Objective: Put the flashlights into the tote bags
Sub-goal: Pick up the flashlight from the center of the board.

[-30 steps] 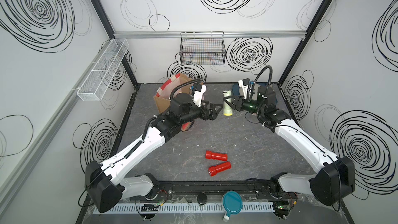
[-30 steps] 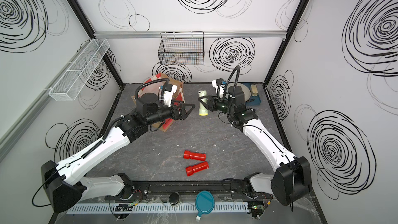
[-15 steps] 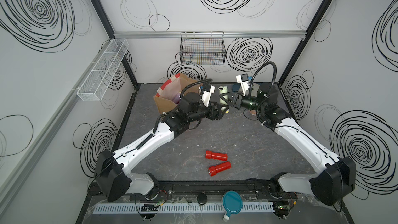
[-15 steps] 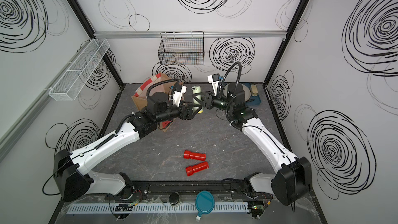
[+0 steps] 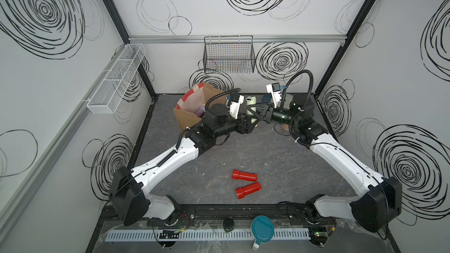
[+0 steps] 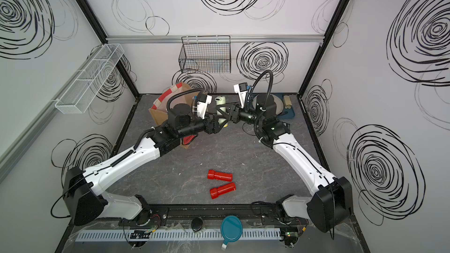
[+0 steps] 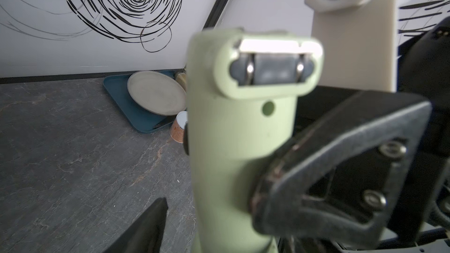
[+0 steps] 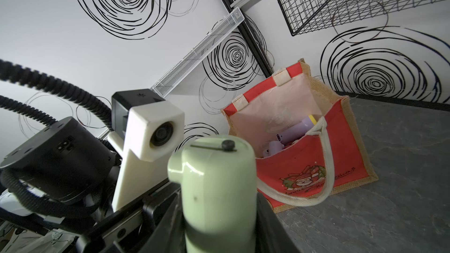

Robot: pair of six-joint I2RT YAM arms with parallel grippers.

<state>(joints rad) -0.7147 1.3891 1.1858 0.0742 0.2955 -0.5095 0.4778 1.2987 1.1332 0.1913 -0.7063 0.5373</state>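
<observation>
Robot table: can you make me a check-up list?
Surface: dark grey marbled tabletop.
Job's things: green flashlight held upright, tail up; two red flashlights lying loose; tote bag open, lilac flashlights inside.
Clutter: blue tray, grey plate, tan can at back; teal disc in front.
Grippers: right gripper shut on green flashlight; left gripper open around it.
Cables: black hoses arch over both wrists.
Surroundings: wire basket, white mesh shelf on walls.

Pale green flashlight is seen close up, in front of the tote bag. Lilac flashlights are seen inside the bag, black wire basket is mounted above it.
</observation>
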